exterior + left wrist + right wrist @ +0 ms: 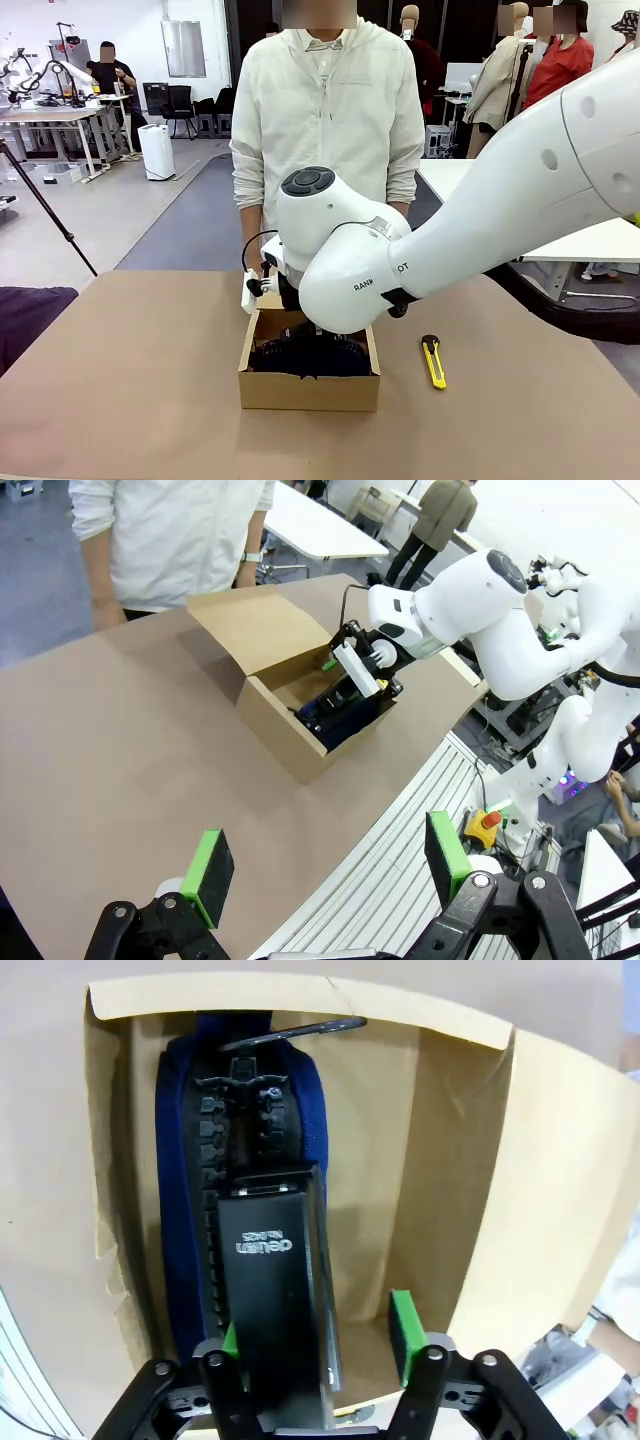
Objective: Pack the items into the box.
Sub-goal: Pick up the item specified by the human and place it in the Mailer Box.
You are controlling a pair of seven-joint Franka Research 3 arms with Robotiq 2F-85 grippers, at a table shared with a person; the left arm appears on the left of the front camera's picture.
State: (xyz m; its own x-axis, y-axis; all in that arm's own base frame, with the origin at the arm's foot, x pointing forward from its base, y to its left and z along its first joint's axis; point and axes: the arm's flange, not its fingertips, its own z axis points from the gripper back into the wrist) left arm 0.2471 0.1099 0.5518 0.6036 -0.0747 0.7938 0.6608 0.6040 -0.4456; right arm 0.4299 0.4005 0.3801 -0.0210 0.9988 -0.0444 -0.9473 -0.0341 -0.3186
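The brown cardboard box (310, 392) stands open mid-table, its lid (255, 630) folded back toward the person. A dark navy pouch (180, 1210) with a black zipper lies along the box floor. The black stapler (270, 1290) rests on top of it. My right gripper (316, 1330) reaches down into the box (450, 1160) and straddles the stapler. A gap shows between the stapler and one green pad (403, 1325), so it is open. My left gripper (328, 865) hangs open and empty above the table's near edge, well away from the box (275, 720).
A yellow-and-black utility knife (433, 361) lies on the table right of the box. The person (325, 110) stands close behind the box with both hands down at the far edge. My right arm (450, 240) covers the box's back half.
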